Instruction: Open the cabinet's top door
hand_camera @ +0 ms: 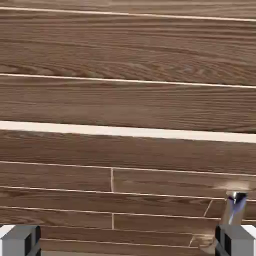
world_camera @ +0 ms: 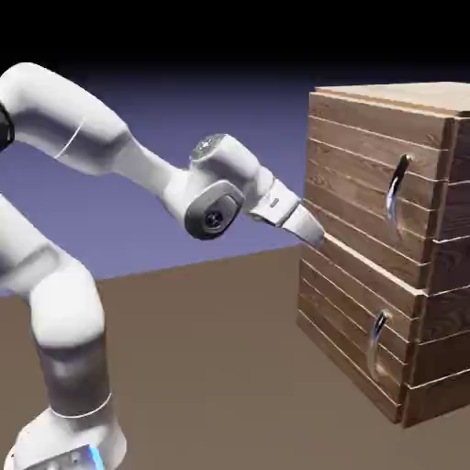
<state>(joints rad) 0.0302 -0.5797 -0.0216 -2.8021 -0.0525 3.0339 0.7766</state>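
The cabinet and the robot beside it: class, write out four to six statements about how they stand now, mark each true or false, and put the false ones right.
1. The top door stands wide open. False: it is shut.
2. Each of the two front panels carries a curved metal handle. True.
3. The gripper is closed around the upper handle. False: its jaws are open, with nothing held.
4. The cabinet is made of brown wooden planks. True.
5. In the hand view, a handle shows near the bottom left corner. False: it shows near the bottom right, by one fingertip.
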